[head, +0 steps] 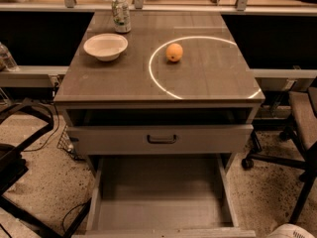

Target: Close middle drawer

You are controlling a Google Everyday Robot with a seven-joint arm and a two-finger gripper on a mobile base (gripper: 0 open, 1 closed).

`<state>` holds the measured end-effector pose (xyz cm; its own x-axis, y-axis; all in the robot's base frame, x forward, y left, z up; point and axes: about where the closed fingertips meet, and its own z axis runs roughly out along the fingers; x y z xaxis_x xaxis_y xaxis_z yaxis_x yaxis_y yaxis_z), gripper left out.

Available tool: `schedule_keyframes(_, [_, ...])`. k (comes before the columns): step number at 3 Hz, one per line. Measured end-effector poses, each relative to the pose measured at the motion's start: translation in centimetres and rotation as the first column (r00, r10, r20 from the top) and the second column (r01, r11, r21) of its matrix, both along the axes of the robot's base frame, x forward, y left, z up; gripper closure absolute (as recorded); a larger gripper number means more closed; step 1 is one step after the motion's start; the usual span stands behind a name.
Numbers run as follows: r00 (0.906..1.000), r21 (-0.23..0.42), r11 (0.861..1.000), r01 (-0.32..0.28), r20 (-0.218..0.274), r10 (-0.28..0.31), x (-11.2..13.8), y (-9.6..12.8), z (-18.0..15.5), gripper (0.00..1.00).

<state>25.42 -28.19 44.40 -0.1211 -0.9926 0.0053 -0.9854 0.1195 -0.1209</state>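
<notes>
The grey wood cabinet (158, 83) fills the middle of the camera view. The middle drawer (159, 202) is pulled far out toward me, its empty box open from above, and its front edge (163, 232) lies at the bottom of the view. Its handle is hidden. Above it, the top drawer (161, 139), with a dark bar handle, stands slightly out from the cabinet. Only the edge of my gripper is in view in this frame.
On the cabinet top are a white bowl (105, 46), an orange (174, 52) inside a bright ring of light, and a can (120, 15). Office chair legs (282, 157) stand at the right. Dark frames and cables (25, 152) lie at the left. The white rounded edge of my gripper shows at the bottom right.
</notes>
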Motion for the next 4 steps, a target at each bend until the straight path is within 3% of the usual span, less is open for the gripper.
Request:
schedule_keyframes(1, [1.0000, 0.000, 1.000, 0.000, 0.000, 0.000, 0.0, 0.0, 0.0, 1.00])
schedule_keyframes(2, [0.9999, 0.019, 1.000, 0.005, -0.015, -0.004, 0.9, 1.1, -2.1, 1.00])
schedule_keyframes(3, [0.9998, 0.098, 0.995, -0.001, -0.018, 0.002, 3.9, 3.8, -7.3, 1.00])
schedule_keyframes(4, [0.9999, 0.128, 0.992, -0.010, -0.010, 0.011, 5.1, 4.8, -8.9, 1.00])
